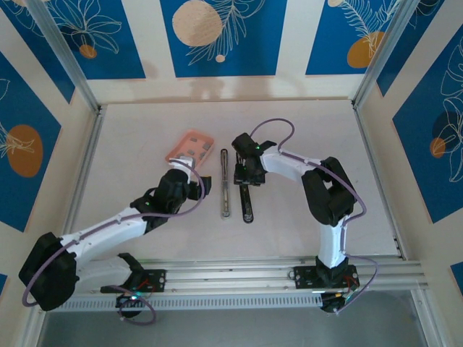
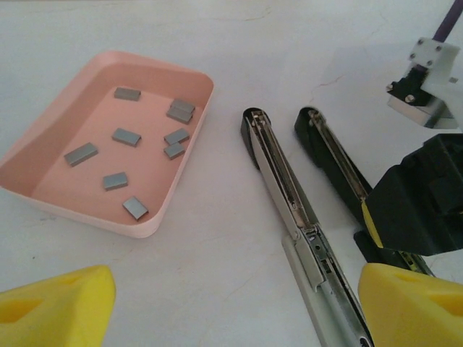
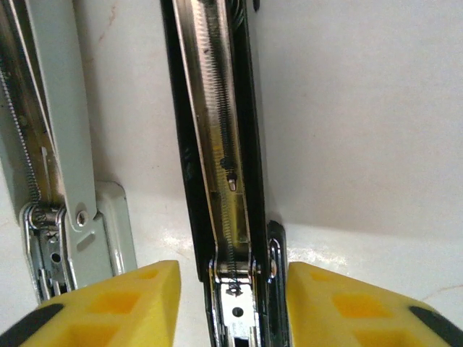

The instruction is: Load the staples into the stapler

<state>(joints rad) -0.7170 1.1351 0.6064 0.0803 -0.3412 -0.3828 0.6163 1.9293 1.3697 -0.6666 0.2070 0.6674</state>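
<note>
Right gripper (image 3: 230, 293) stands part-open astride the black stapler (image 3: 217, 144), not clamping it; left gripper (image 2: 235, 307) hangs wide open, empty.

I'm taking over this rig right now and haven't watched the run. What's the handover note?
Left gripper: open, empty, hovering over the table near the pink tray.
Right gripper: open, fingers straddling the black stapler, not clamped.
Staplers: two lying opened flat, the grey one beside the black one; no strip seen in either.
Staples: all loose in the tray.
Done: stapler opened.
Left: pick a strip, seat it in the channel, close the stapler.
</note>
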